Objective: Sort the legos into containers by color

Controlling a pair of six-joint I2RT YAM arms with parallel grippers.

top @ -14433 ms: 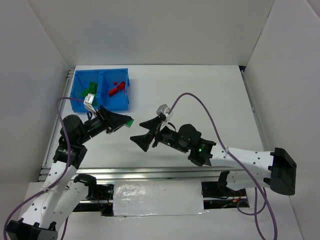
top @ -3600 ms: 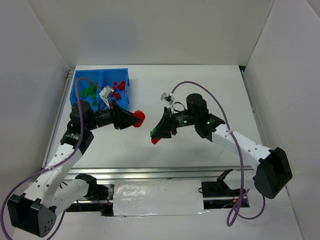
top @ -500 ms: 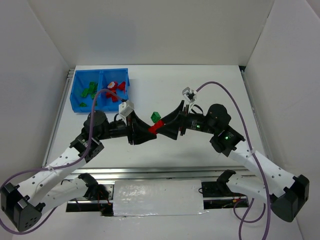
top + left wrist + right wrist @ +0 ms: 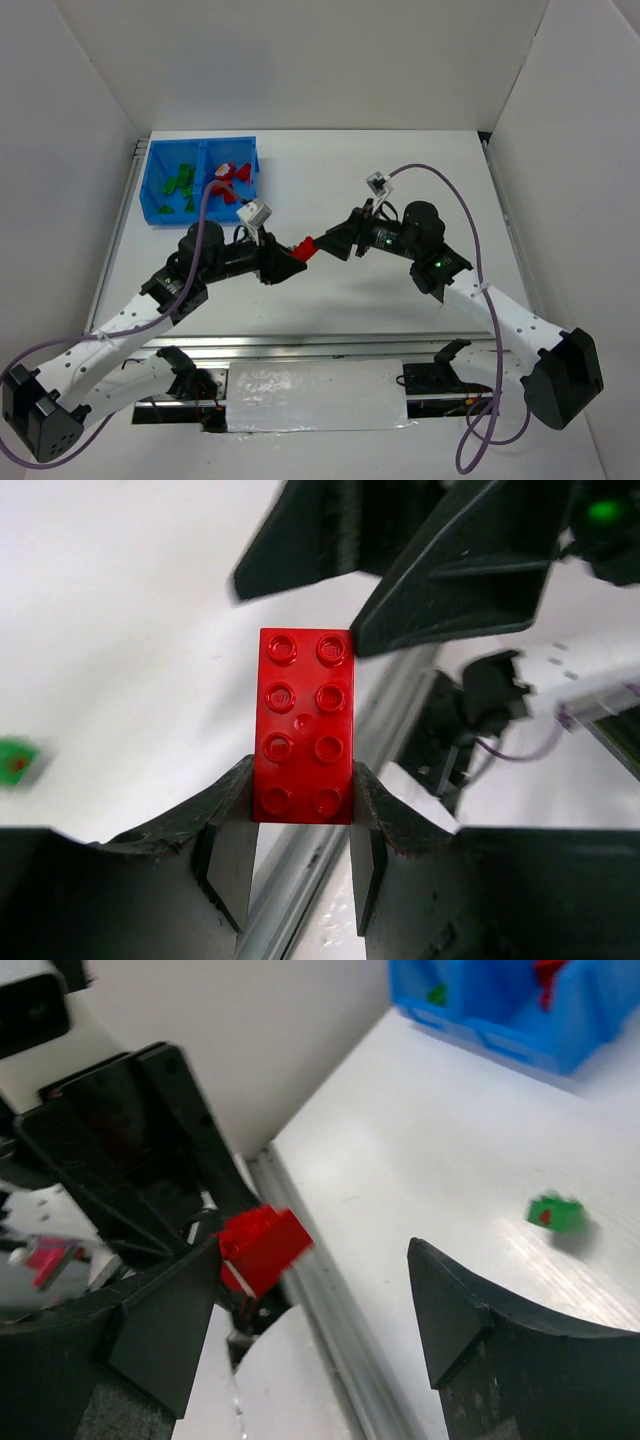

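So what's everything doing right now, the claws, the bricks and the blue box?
left gripper: shut on the red brick
red brick: held between its fingers
right gripper: open, near the red brick
green brick: loose on the table
blue bin: green pieces one side, red pieces the other

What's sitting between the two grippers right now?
A red lego, held by the left gripper; the right gripper stands open beside it. Top and left wrist views show this.
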